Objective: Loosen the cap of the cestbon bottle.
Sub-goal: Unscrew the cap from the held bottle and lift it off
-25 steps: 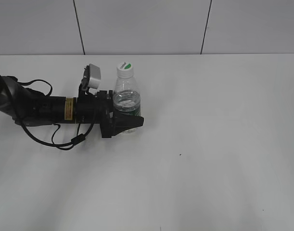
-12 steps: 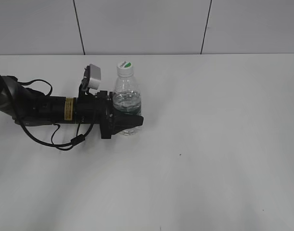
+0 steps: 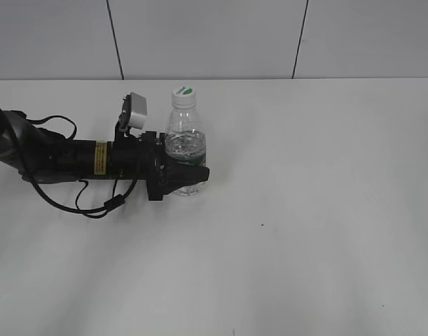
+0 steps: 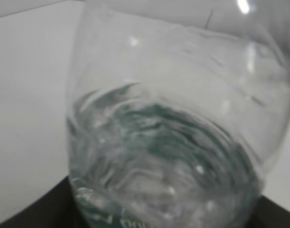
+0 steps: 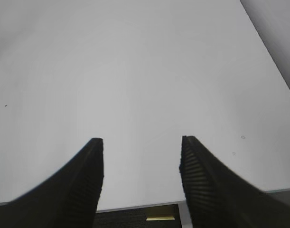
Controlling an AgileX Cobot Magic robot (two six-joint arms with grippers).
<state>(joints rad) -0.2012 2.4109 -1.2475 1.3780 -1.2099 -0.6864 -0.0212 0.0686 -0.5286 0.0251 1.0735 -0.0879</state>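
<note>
The table point(image 3: 305, 231) is white and bare across its right half and its whole near side, giving wide open room on those sides; its far edge meets a grey panelled wall point(image 3: 206, 38) with dark seams. The left arm point(image 3: 66, 159) lies low along the table from the left border, where its rear section is cut off, with a black cable point(image 3: 94, 203) looping beneath it and a grey camera block point(image 3: 137, 112) above the wrist. The left claw point(image 3: 185, 176) is clamped on the lower body of the bottle point(image 3: 185, 143), its jaws at a medium spread set by the bottle's width, the near finger point(image 3: 189, 178) crossing in front of the green label band and hiding most of it. The bottle stands upright left of the table's centre, towards the far edge, partly filled with water, well clear of the wall. The cap point(image 3: 183, 95) sits on the neck, white with a green patch on top; whether it is tight cannot be told. In the left wrist view the bottle point(image 4: 173, 142) fills the picture, blurred, with the water surface unsteady and only dark finger edges at the bottom corners. The right claw point(image 5: 141, 161) appears only in its own wrist view: both ribbed fingers point(image 5: 201, 185) stand apart, holding and touching nothing, above bare table, with the table edge just beneath them.
</note>
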